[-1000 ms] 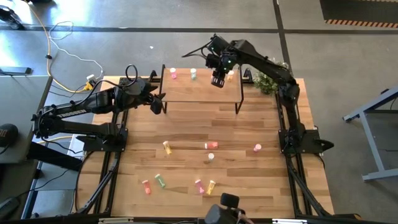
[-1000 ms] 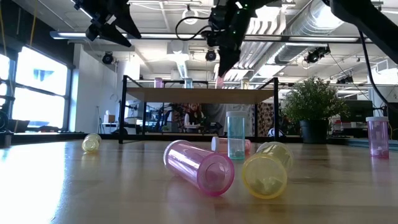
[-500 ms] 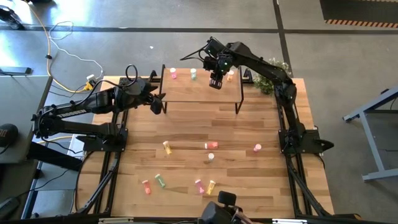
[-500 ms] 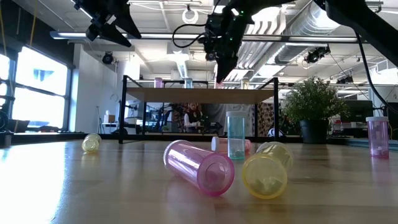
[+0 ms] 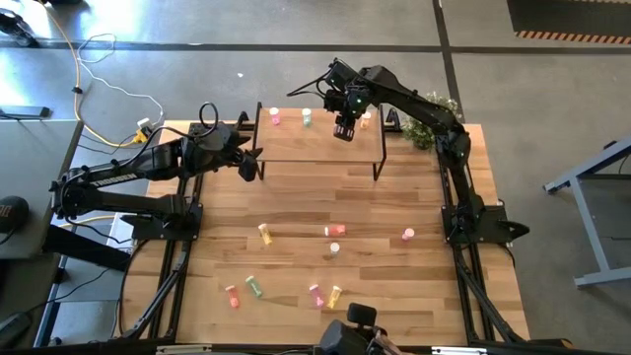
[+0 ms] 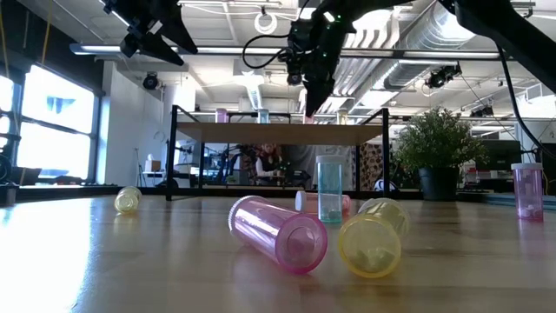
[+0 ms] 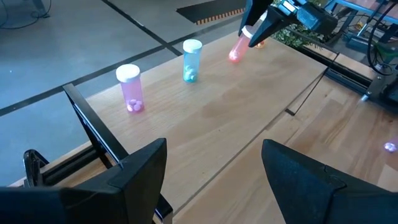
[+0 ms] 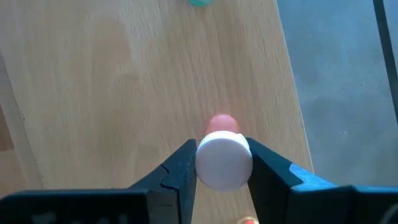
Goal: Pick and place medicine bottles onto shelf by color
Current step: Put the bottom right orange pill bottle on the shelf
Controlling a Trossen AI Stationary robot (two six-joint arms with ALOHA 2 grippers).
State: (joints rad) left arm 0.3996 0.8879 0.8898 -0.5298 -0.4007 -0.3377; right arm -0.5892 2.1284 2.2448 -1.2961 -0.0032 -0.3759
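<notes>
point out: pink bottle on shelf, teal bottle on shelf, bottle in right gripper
pink bottle (image 7: 132, 90): left wrist view, on its body.
teal bottle (image 7: 191, 64): left wrist view, on its body.
red-orange bottle (image 8: 224, 163): right wrist view, on its white cap, between the gripper's fingers.

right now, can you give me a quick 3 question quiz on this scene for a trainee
1. True or false: the right gripper is shut on the cap of a red-orange bottle above the shelf.
2. Which two bottles stand upright on the shelf?
A. pink bottle and teal bottle
B. two yellow ones
3. Fill in: the left gripper is ___.

Key: 1 true; 2 A; 3 open, holding nothing.
</notes>
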